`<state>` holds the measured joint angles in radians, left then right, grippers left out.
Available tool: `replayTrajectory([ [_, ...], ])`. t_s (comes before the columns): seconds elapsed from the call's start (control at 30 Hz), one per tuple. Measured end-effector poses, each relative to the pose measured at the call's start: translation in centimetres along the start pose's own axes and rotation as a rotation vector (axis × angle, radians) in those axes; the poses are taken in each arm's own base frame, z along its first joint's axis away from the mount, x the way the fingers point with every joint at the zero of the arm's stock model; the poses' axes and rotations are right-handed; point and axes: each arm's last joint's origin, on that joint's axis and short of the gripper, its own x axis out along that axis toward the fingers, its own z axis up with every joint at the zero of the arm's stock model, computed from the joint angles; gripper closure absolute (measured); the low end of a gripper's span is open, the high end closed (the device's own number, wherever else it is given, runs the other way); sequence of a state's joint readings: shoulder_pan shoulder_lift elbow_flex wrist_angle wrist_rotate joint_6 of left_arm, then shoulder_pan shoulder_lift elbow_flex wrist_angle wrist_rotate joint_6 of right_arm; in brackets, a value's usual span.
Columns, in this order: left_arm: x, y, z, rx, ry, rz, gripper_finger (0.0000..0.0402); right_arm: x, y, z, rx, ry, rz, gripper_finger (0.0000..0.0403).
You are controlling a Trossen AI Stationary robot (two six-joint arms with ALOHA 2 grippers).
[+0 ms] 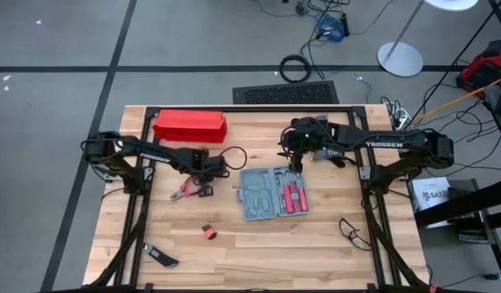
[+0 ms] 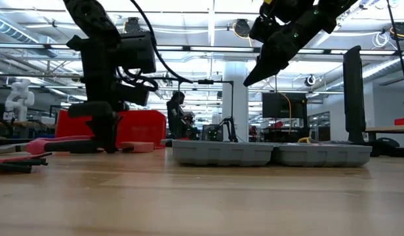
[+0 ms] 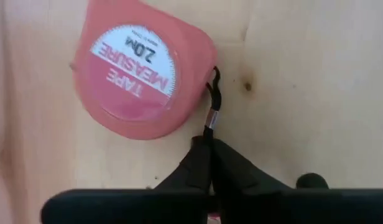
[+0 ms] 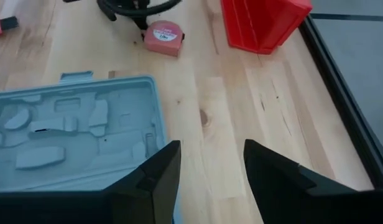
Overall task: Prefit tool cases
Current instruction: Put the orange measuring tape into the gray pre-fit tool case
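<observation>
The blue-grey tool case [image 1: 271, 194] lies open and flat on the table, its two halves side by side [image 2: 271, 153]. One half shows empty grey recesses [image 4: 73, 134]; the other holds red-handled tools [image 1: 294, 198]. My right gripper [image 4: 211, 163] is open and hangs above the case's far edge [image 1: 295, 165], clear of it in the low view [image 2: 254, 75]. My left gripper [image 3: 208, 140] is down at the table left of the case [image 1: 206, 169], shut on the cord of a pink tape measure [image 3: 138, 74]. My left gripper pinches the tape measure's thin black wrist cord [image 3: 210, 121] between its two fingertips, just below the metal crimp. The fingers come from above, pointing down. The tape measure lies flat on the wood with its label up, and the cord runs slack from its body to the fingers.
A long red box [image 1: 190, 124] stands at the table's far left. Red-handled pliers [image 1: 184, 194] lie near the left gripper. A small red-and-black item [image 1: 208, 232] and a dark tool [image 1: 161, 259] lie nearer the front edge. A pair of black-rimmed glasses [image 1: 354, 232] lies at right.
</observation>
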<state>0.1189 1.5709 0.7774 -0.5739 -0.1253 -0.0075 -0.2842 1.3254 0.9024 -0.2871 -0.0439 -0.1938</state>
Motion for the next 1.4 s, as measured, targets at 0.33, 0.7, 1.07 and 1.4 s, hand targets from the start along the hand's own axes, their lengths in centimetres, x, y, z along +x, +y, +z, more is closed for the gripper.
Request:
replayTrajectory([
  [0.33, -6.1, 0.0, 2.8, 0.019, -0.336, 0.070, 0.0400, -0.1, -1.2, 0.0, 0.044, -0.020, -0.037, 0.0231],
  [0.7, -7.7, 0.3, 3.9, 0.022, -0.450, 0.111, 0.0401, -0.1, -1.6, -0.1, 0.051, -0.020, -0.046, 0.0231],
  [1.07, -11.6, 0.7, 6.9, 0.059, -0.653, 0.138, 0.0401, -0.1, -1.6, -0.1, 0.045, -0.019, -0.046, 0.0232],
  [1.4, -13.0, 0.3, 8.2, -0.021, -0.750, 0.053, 0.0401, -0.1, -1.4, -0.8, 0.067, 0.060, -0.028, 0.0232],
])
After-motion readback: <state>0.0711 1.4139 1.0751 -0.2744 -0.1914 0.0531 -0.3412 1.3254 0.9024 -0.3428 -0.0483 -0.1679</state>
